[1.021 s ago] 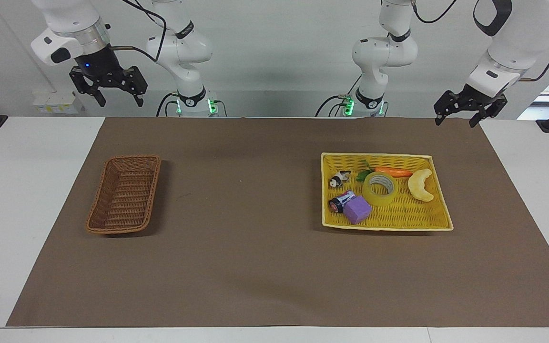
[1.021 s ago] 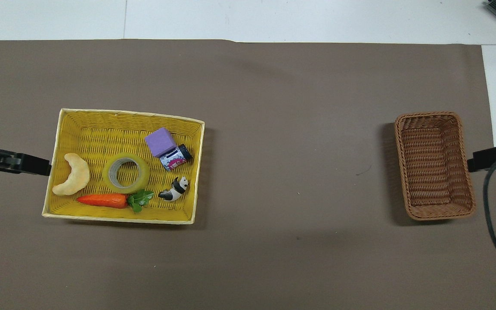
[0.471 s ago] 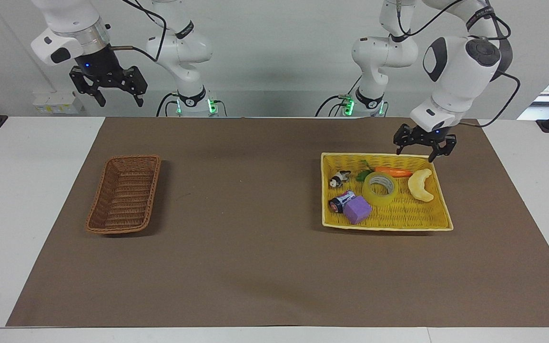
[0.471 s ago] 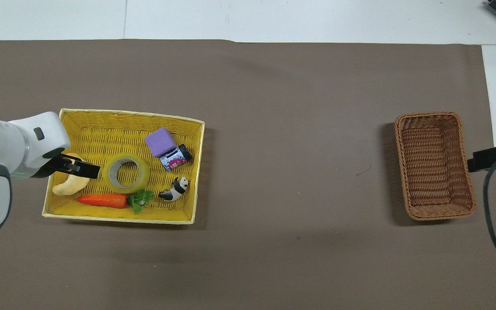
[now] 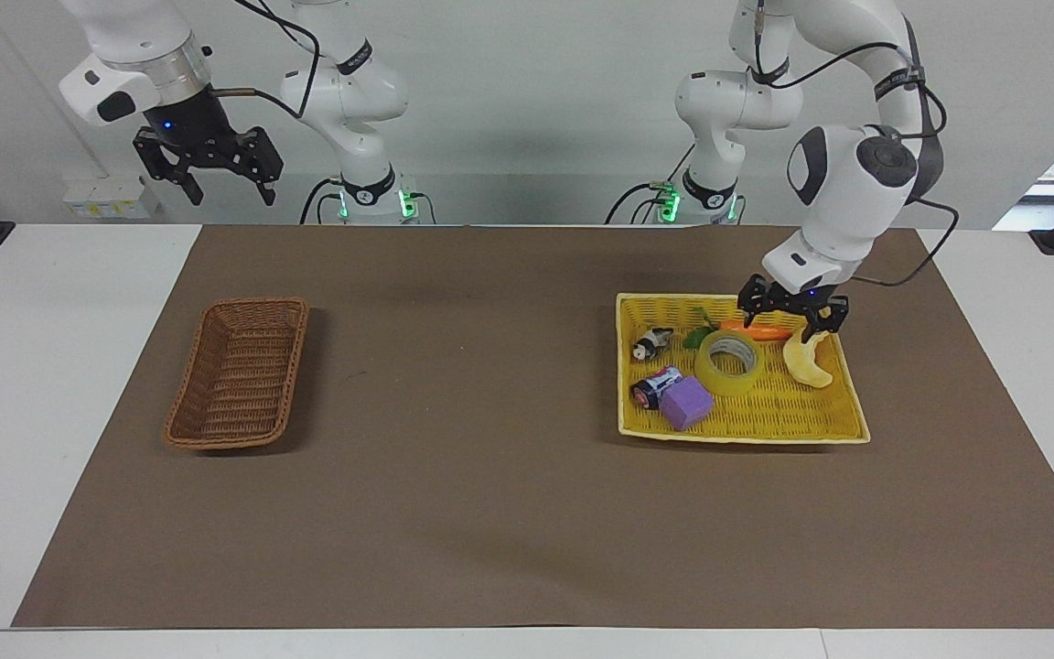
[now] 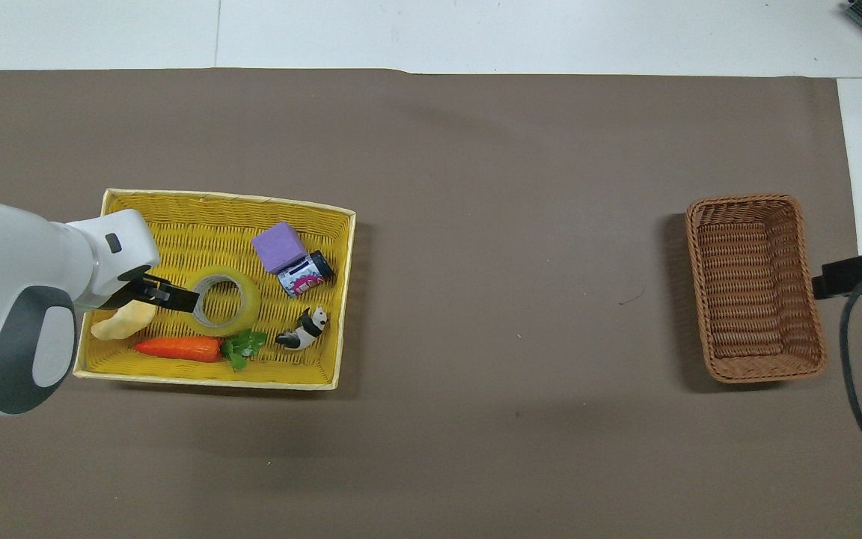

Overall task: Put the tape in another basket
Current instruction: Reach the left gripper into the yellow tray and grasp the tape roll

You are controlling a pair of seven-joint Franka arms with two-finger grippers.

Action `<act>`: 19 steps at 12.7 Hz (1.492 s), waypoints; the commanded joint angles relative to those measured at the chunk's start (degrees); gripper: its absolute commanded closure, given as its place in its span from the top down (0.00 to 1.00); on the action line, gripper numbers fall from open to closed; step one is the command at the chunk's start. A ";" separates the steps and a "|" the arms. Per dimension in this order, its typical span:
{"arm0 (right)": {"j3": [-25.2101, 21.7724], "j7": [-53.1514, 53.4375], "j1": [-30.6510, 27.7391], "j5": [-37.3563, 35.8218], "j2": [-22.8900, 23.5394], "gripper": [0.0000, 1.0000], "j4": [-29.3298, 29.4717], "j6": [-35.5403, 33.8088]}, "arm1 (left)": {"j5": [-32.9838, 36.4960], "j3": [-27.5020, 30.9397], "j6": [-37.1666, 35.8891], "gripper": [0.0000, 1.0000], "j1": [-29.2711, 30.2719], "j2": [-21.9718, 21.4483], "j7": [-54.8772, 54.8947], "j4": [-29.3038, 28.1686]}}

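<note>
The yellow translucent tape roll (image 5: pixel 721 377) lies flat in the yellow woven tray (image 5: pixel 765 416), also in the overhead view (image 6: pixel 250 303). My left gripper (image 5: pixel 788 325) is open and hangs low over the tray, over the edge of the tape that faces the crescent toy; it also shows in the overhead view (image 6: pixel 173 297). It holds nothing. The brown wicker basket (image 5: pixel 187 403) stands empty toward the right arm's end (image 6: pixel 801 299). My right gripper (image 5: pixel 207 174) is open and waits raised near the wicker basket's end of the table.
In the tray (image 6: pixel 176 217) with the tape lie a pale crescent toy (image 5: pixel 809 361), an orange carrot (image 5: pixel 760 331), a panda figure (image 5: pixel 650 345), a small can (image 5: pixel 653 384) and a purple cube (image 5: pixel 687 403). A brown mat (image 5: pixel 490 476) covers the table.
My left arm has swung in from the table's end and come down over the tray, to the tape's edge. The right arm and all objects have not moved.
</note>
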 commanded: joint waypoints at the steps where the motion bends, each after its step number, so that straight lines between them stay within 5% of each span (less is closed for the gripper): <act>1: 0.17 -1.44 -0.81 1.09 0.52 1.00 1.02 -1.05 | -0.77 0.86 6.98 1.00 -1.16 4.16 0.70 -1.72; 3: 0.17 -1.44 -0.81 1.09 0.52 1.00 1.02 -1.05 | -0.77 0.86 11.46 0.95 -1.16 5.40 0.62 -4.43; 5: 0.17 -1.44 -0.81 1.09 0.52 1.00 1.02 -1.05 | -0.77 0.86 15.77 0.67 -1.16 5.93 0.10 -8.12; 7: 0.17 -1.44 -0.81 1.09 0.52 1.00 1.02 -1.05 | -0.77 0.86 17.02 0.05 -1.24 5.84 0.27 -9.10; 11: 0.17 -1.36 -0.81 1.09 0.52 1.00 1.02 -1.05 | -0.77 0.86 11.69 0.00 -1.24 4.88 0.44 -6.91; 19: 0.17 -1.44 -0.81 1.09 0.52 1.00 1.02 -1.05 | -0.77 0.78 -11.33 0.00 -1.16 1.80 -4.45 8.81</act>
